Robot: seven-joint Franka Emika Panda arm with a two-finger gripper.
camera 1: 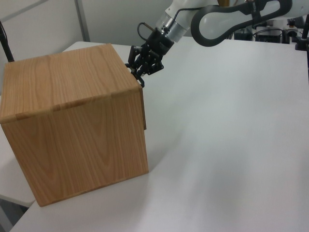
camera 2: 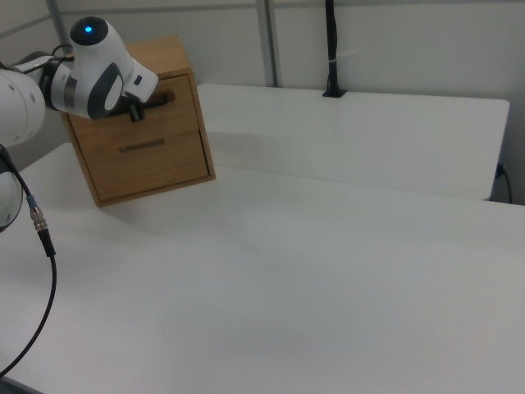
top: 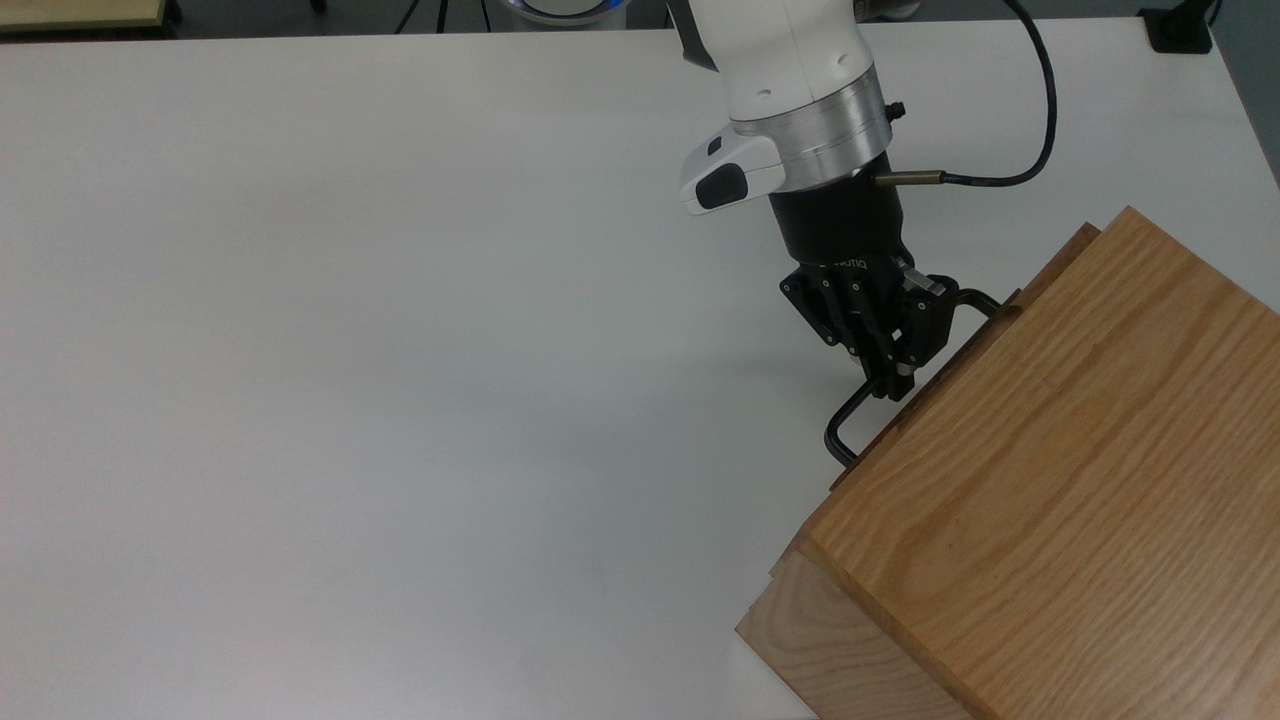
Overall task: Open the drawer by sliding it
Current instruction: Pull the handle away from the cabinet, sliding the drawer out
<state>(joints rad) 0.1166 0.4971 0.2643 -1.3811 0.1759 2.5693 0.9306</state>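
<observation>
Gripper (top: 890,385) clamped on drawer (top: 1010,305) handle (top: 850,415), arm angled downward

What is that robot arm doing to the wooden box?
The robot arm's gripper has its fingers closed on the black handle of the top drawer in the wooden cabinet on the white table. It is trying to slide the drawer open. In the top view, the drawer front sticks out just a little from the cabinet's edge, so the drawer is barely open yet.
</observation>
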